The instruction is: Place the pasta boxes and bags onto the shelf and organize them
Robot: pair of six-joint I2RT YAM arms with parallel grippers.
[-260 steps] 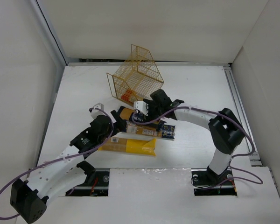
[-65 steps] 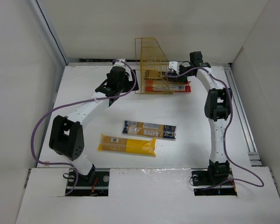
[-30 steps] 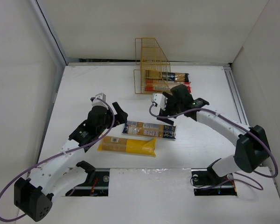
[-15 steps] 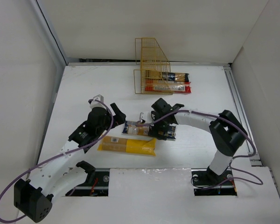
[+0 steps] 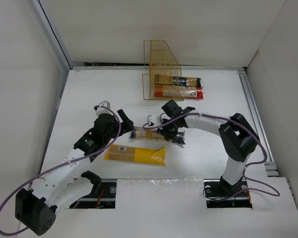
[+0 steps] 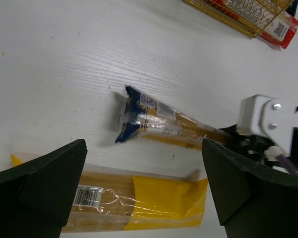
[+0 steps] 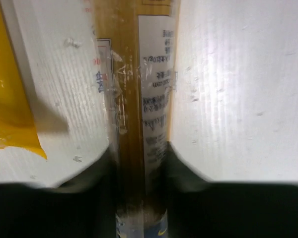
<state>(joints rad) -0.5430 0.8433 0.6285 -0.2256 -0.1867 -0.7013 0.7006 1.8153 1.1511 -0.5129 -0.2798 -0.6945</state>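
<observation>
The clear bag with blue ends (image 5: 148, 133) lies across the table's middle, and my right gripper (image 5: 170, 130) is shut on it near its right half. In the right wrist view this bag (image 7: 139, 99) runs straight between the two dark fingers of the right gripper (image 7: 139, 163). The plain yellow bag (image 5: 135, 154) lies flat just in front of it. My left gripper (image 5: 123, 121) hovers open at the clear bag's left end, holding nothing. The shelf (image 5: 161, 74) stands at the back with the red-and-white box (image 5: 186, 93) and the yellow-orange pack (image 5: 186, 82) lying in it, their right ends sticking out.
White walls enclose the table on the left, back and right. A metal rail (image 5: 253, 106) runs along the right side. In the left wrist view the shelf's corner (image 6: 238, 12) and the red box's end (image 6: 278, 29) show at top right.
My right gripper has come down from in front of the shelf onto the clear bag and shut on it. The left arm has hardly moved and stays open.
</observation>
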